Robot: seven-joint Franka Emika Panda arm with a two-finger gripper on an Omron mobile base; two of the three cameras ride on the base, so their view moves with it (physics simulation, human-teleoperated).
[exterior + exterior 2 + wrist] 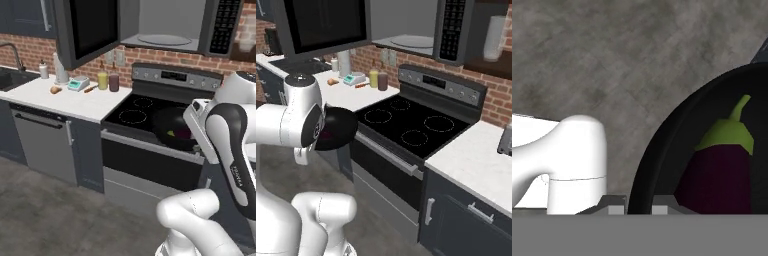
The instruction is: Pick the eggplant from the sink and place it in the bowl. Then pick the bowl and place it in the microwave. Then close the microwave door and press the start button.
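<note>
Over the grey kitchen floor, my gripper (637, 209) pinched the black bowl (662, 150) by its rim, jaws nearly closed, the eggplant (722, 175) inside. Next, I judged, a level lift into the open microwave (165, 35) above the stove (145, 112).

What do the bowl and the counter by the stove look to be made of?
The bowl looks like matte black ceramic or plastic: smooth, with only a faint sheen along its rim. The counter looks like polished white stone or laminate: flat, plain and evenly bright. Neither can be told for sure.
</note>
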